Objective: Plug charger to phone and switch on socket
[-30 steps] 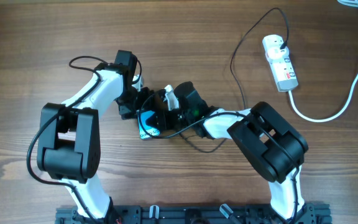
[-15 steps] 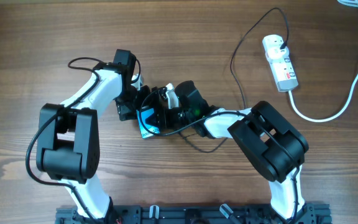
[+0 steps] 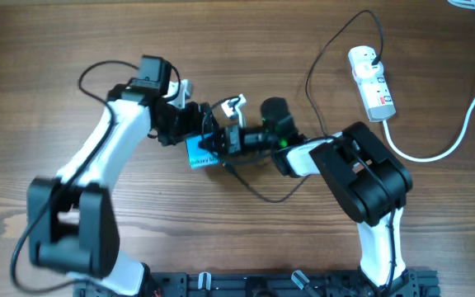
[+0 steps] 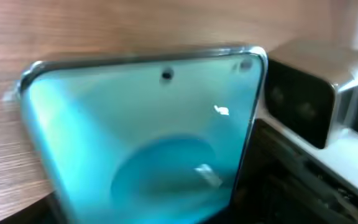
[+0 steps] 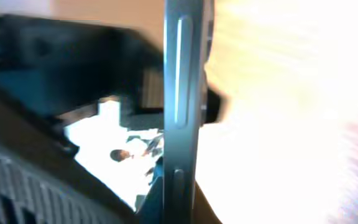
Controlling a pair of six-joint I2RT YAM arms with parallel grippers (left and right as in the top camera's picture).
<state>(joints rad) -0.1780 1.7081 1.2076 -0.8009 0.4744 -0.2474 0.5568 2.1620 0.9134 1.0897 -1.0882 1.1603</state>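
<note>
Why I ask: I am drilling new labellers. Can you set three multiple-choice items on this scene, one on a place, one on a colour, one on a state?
1. Where on the table is the power strip, seen from overhead? A upper right; B lower left; C dead centre.
2. What colour is the screen of the phone? A red; B teal; C yellow.
3. How is the far end of the black cable? A lying loose; B coiled on the phone; C plugged into the power strip.
Answers: 1 A, it lies near the top right corner. 2 B, the left wrist view is filled with teal glass. 3 C, its black plug sits in the strip's top end.
</note>
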